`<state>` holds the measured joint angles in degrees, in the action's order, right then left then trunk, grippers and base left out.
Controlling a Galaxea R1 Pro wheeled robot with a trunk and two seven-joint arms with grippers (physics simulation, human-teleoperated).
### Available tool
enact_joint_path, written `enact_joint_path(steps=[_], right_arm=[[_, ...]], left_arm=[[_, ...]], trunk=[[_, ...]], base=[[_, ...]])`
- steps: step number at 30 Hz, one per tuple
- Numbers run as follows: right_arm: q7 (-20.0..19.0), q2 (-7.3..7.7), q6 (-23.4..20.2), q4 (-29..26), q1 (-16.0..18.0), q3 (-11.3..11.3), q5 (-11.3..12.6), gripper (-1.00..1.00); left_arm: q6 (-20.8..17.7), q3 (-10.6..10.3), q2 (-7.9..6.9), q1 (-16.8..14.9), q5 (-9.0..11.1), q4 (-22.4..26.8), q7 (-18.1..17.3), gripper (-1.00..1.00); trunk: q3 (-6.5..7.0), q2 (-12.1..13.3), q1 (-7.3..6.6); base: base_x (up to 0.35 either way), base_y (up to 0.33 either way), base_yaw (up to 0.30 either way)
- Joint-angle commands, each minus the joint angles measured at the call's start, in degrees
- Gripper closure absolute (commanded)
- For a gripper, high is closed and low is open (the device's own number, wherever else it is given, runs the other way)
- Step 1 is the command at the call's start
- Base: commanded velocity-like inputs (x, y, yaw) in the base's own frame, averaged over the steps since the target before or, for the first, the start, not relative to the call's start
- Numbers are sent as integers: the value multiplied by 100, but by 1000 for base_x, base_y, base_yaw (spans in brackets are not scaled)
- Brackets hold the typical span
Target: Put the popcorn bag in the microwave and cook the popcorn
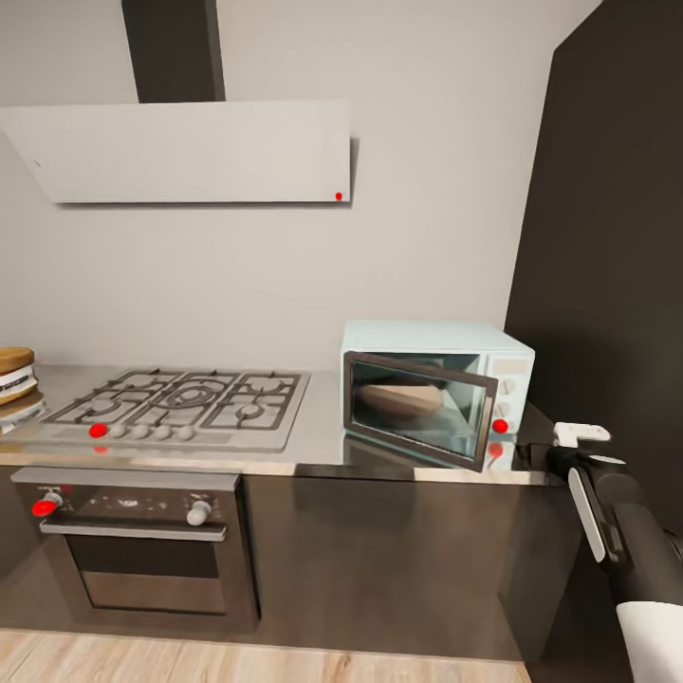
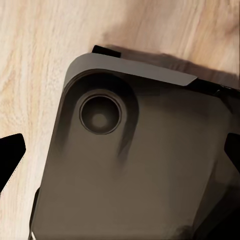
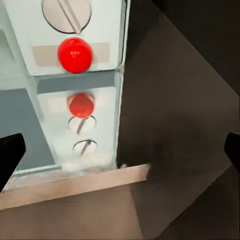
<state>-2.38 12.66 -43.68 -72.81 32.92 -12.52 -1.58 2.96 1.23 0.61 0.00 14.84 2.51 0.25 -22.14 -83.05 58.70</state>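
Kitchen: pale grey wall, dark cabinets, light wood floor [image 1: 190,659] nearest the camera.
Right gripper [image 3: 120,150]: fingertips [image 3: 10,155] spread wide apart, holding nothing, just before the microwave's control panel.
Left gripper [image 2: 120,155]: fingers parted, over the robot's grey base [image 2: 135,170] and wood floor.
Oven [image 1: 142,545]: below the gas hob [image 1: 185,403].
Countertop [image 1: 318,446]: steel-grey, carrying the microwave [image 1: 436,398] at its right end.
Microwave door [image 1: 417,408]: partly ajar.
Popcorn bag [image 1: 398,398]: tan, inside the microwave behind the glass.
Red indicator [image 3: 75,54]: below a knob [image 3: 66,12].
Range hood [image 1: 180,152]: on the wall above.
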Motion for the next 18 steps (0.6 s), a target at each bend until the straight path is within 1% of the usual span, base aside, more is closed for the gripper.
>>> enact_joint_path(steps=[1, 4, 6, 9, 12, 18], right_arm=[[-25, 0, -25, -6, 4, -4, -18, -100], [-48, 0, -26, -6, 4, -4, -8, -100], [-236, 0, -24, -6, 4, -4, -5, -100], [-659, -2, -19, -6, 4, -12, -13, -100], [-875, -1, -2, -6, 4, -13, -17, -100], [-1308, 6, 17, 1, 4, -13, -23, -100]], left_arm=[[11, 10, 1, 0, 19, 4, 7, -100], [12, 9, 1, 0, 19, 5, 5, -100], [12, 9, 1, 0, 19, 4, 2, -100], [12, 9, 1, 0, 19, 5, 5, -100], [12, 9, 0, 0, 19, 7, 9, -100], [12, 9, 4, 0, 24, 8, 10, -100]], trunk=[[-6, -3, 3], [-6, -3, 3], [-6, -3, 3], [-6, -3, 3], [-6, -3, 3], [-6, -3, 3]], base=[[317, 0, 0], [319, 0, 0], [320, 0, 0], [302, 0, 0], [262, 0, 0], [43, 0, 0]])
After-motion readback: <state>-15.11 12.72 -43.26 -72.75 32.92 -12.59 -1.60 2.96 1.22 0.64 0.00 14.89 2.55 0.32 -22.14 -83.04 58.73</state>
